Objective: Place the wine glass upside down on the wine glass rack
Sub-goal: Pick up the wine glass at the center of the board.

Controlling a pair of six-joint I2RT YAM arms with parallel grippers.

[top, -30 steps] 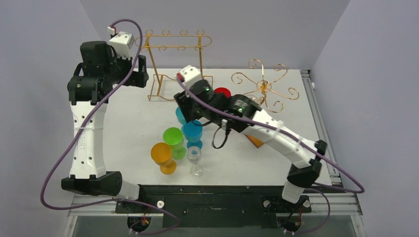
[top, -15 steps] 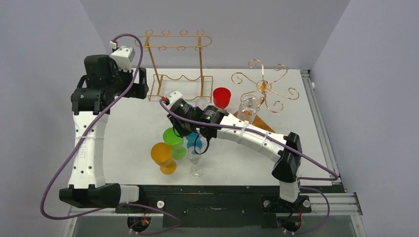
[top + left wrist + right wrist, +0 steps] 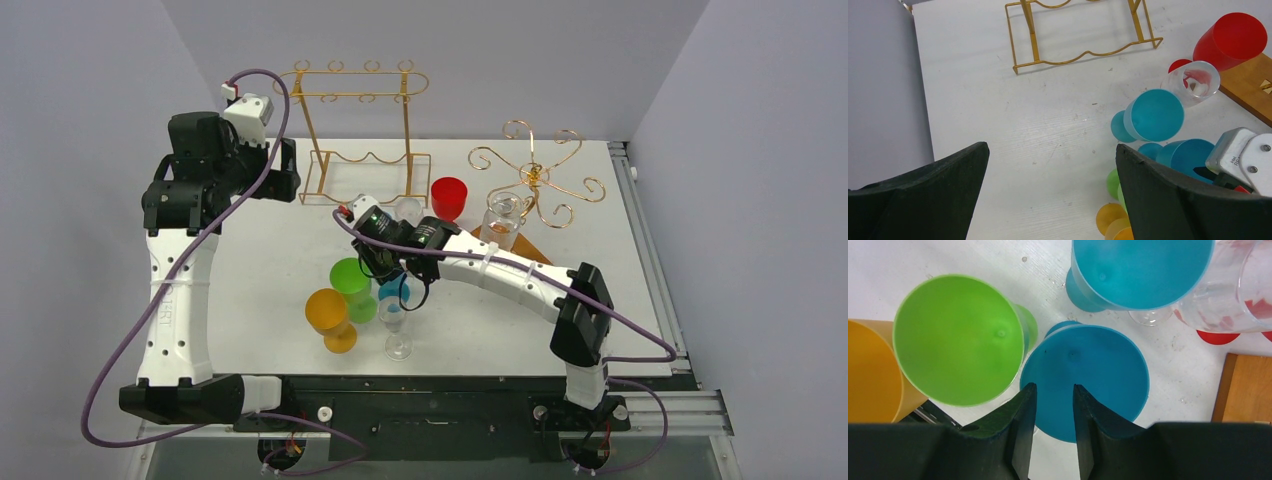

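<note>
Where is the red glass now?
Top view: the red glass stands mid-table toward the back, just right of the gold rack and left of a clear glass.

That blue plastic wine glass (image 3: 1088,370) is standing upright, bowl open to the ceiling, just beside a green glass (image 3: 958,340) near the front middle of the table (image 3: 270,260). The gold wire rack (image 3: 365,130) stands upright at the back edge, well apart from it.
</note>
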